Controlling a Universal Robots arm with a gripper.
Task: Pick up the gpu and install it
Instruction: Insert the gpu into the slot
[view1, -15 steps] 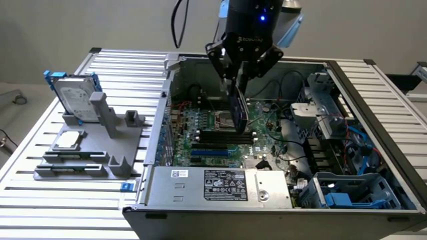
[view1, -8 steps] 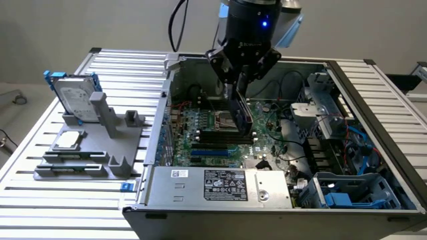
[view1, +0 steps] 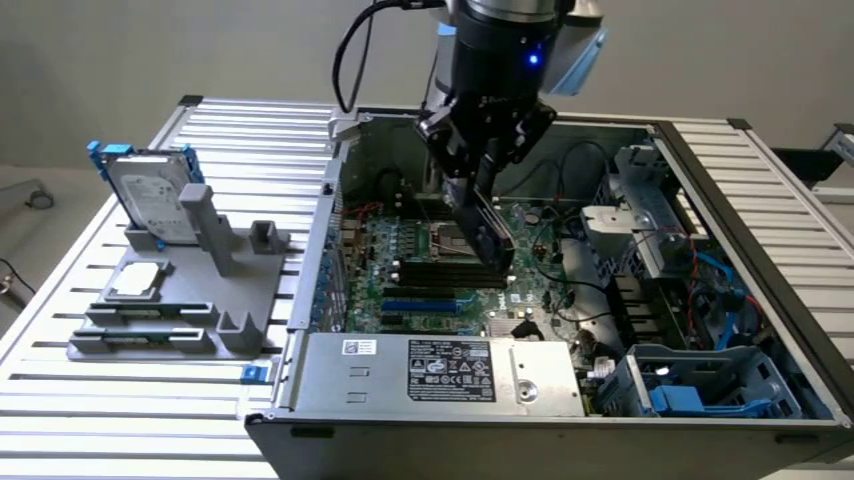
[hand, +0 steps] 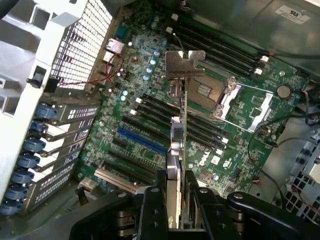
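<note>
The hand (view1: 470, 172) is clenched on the gpu (view1: 487, 235), gripping it by one end so the card hangs edge-on inside the open case (view1: 747, 230), over the middle of the board (view1: 427, 275). So the pick is done and the install is in hand: the card is carried above the board and, as far as I can judge, not yet seated.

In the wrist view the gpu (hand: 179, 135) runs straight out from between the fingers (hand: 192, 192), with its metal bracket (hand: 184, 64) at the far end, over the area beside the processor socket (hand: 212, 95). The blue slot (hand: 142, 140) lies off to one side of the card, apart from it.

Seating it calls for lining the card's edge along one slot, with the bracket brought to the rear slot covers (hand: 65, 145), then a straight, even press down.

The card's contact edge is hidden in both views. In the exterior view its lower end blends into dark slots, so the gap to the board is hard to tell.
</note>
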